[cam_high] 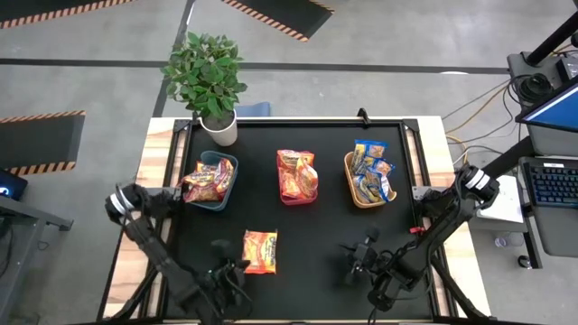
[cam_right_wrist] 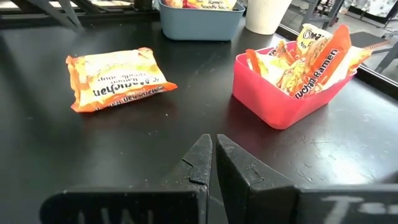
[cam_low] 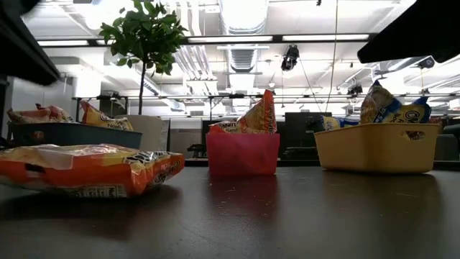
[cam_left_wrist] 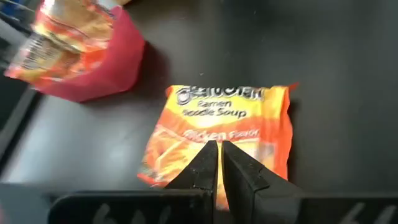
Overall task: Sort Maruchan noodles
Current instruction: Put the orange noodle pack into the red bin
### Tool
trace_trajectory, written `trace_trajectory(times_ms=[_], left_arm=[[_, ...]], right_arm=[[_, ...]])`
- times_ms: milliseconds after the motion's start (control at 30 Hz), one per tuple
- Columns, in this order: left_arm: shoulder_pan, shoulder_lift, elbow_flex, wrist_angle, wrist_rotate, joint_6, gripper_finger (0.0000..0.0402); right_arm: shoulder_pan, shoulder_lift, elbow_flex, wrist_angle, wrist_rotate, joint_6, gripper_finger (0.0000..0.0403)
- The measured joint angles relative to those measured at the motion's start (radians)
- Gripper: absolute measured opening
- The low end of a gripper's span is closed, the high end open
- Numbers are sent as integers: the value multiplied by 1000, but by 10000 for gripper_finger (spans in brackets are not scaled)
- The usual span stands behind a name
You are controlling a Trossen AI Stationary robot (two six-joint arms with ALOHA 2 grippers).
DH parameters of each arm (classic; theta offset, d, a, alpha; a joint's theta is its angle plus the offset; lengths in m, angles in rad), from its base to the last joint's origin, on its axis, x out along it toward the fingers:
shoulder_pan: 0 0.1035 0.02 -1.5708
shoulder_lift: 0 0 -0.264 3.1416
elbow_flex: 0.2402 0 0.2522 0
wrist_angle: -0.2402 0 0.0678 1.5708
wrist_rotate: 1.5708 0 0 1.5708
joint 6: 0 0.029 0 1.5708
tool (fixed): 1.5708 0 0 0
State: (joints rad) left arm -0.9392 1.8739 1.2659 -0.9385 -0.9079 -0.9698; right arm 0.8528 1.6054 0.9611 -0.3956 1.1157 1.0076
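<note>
On the black tabletop (cam_high: 307, 226), the left tool (cam_high: 219, 267) is hanging low near the front edge with its fingers (cam_left_wrist: 202, 168) pressed together, just beside a lone orange noodle packet (cam_high: 260, 250) that is lying flat, apart from the bins; in the left wrist view the fingertips are covering the packet's near edge, so whether they are touching it cannot be told. Farther back at the left, a teal bin (cam_high: 220, 194) is holding orange packets (cam_high: 207, 179), partly hidden by its wall in the low view, and a potted plant (cam_high: 207, 74) is standing just behind it. In the middle, a red bin (cam_high: 298, 193) is holding orange-and-yellow packets (cam_high: 296, 171), some sticking up above its rim. To the right, a tan bin (cam_high: 354, 193) is carrying blue-and-yellow packets (cam_high: 372, 168), their print too small to read. The right tool (cam_high: 358, 257) is waiting near the front right, fingers (cam_right_wrist: 200, 163) pressed together and holding nothing.
</note>
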Motion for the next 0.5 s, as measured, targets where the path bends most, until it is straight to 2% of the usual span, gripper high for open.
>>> trace_trajectory(times_ms=[133,233,333,433,500], left_arm=[[24,-75,-192,339,33,109,1],[27,-123,-304,522,62,150,1],[34,-170,-369,566,55,104,1],[60,-228,-401,515,36,-87,2],[85,-267,-423,497,77,-220,3]], right_arm=[[0,7,0,7,1,0,12],[0,8,0,10,0,-2,12],[0,8,0,11,-8,-9,12],[0,8,0,12,-14,-10,12],[0,8,0,12,-16,-13,12]])
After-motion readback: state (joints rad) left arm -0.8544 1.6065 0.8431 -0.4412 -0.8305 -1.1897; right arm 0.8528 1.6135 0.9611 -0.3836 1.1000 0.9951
